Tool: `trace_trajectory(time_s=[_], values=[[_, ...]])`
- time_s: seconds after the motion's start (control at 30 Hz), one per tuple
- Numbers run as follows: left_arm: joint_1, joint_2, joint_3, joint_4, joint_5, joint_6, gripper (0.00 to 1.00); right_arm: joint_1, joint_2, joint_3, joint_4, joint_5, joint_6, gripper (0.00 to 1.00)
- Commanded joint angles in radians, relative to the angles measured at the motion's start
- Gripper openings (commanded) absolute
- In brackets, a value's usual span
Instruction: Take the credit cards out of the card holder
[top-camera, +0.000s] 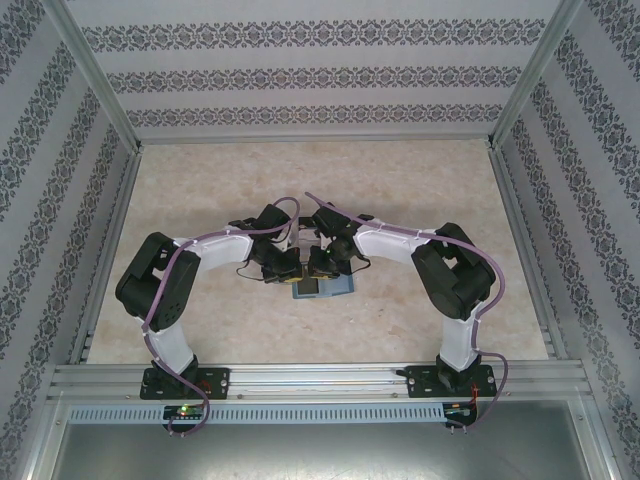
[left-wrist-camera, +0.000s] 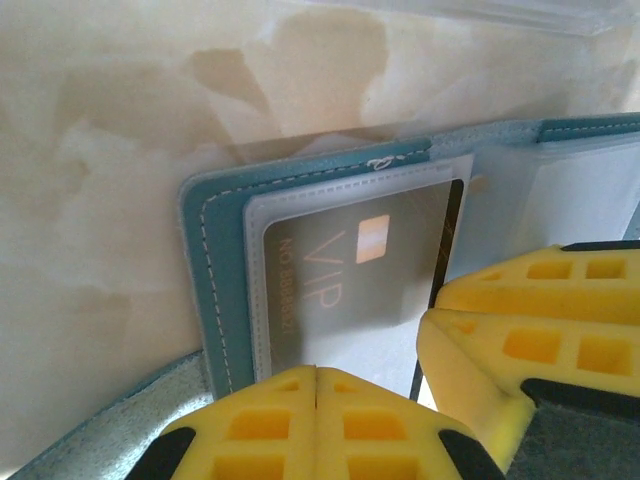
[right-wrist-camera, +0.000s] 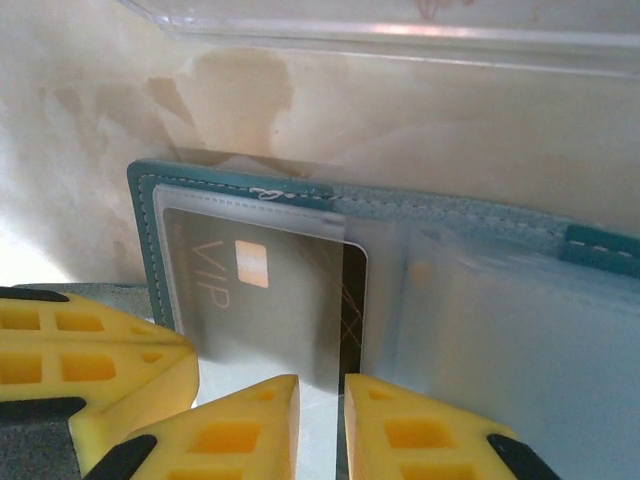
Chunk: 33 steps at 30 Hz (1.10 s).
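Observation:
The teal card holder (top-camera: 337, 287) (left-wrist-camera: 215, 250) (right-wrist-camera: 148, 220) lies open on the table, clear sleeves up. A dark credit card (left-wrist-camera: 350, 270) (right-wrist-camera: 260, 300) marked VIP sits in the left sleeve, its right edge sticking out past the sleeve. My left gripper (left-wrist-camera: 316, 372) (top-camera: 283, 268) is shut, tips together on the sleeve's near edge. My right gripper (right-wrist-camera: 322, 395) (top-camera: 325, 262) stands just beside it with a narrow gap between its fingers (left-wrist-camera: 520, 340), right at the card's exposed edge. Nothing is visibly pinched. Other sleeves (right-wrist-camera: 500, 330) look cloudy, and their contents are unclear.
A clear plastic tray (right-wrist-camera: 400, 30) (left-wrist-camera: 500, 12) stands just beyond the card holder. Both arms crowd the table's middle. Metal rails (top-camera: 300, 380) run along the near edge, and patterned walls (top-camera: 320, 75) close in the back and sides.

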Motion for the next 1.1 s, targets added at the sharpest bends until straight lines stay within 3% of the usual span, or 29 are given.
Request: trace_trajectory(time_s=[0.0,0.27,0.53,1.07], values=[[-0.014,0.023,0.02,0.027,0.007,-0.013,0.0,-0.006,0.016,-0.019,0.033,-0.025,0.015,0.2],[-0.014,0.034,0.021,0.016,0.001,-0.007,0.0,-0.009,0.027,-0.031,0.027,-0.017,0.007,0.23],[-0.015,0.031,0.021,0.001,-0.008,-0.002,0.0,-0.007,0.022,-0.015,-0.071,0.092,-0.034,0.25],[-0.014,0.058,0.02,-0.023,-0.02,0.011,0.0,0.003,-0.012,0.01,-0.14,0.16,-0.054,0.28]])
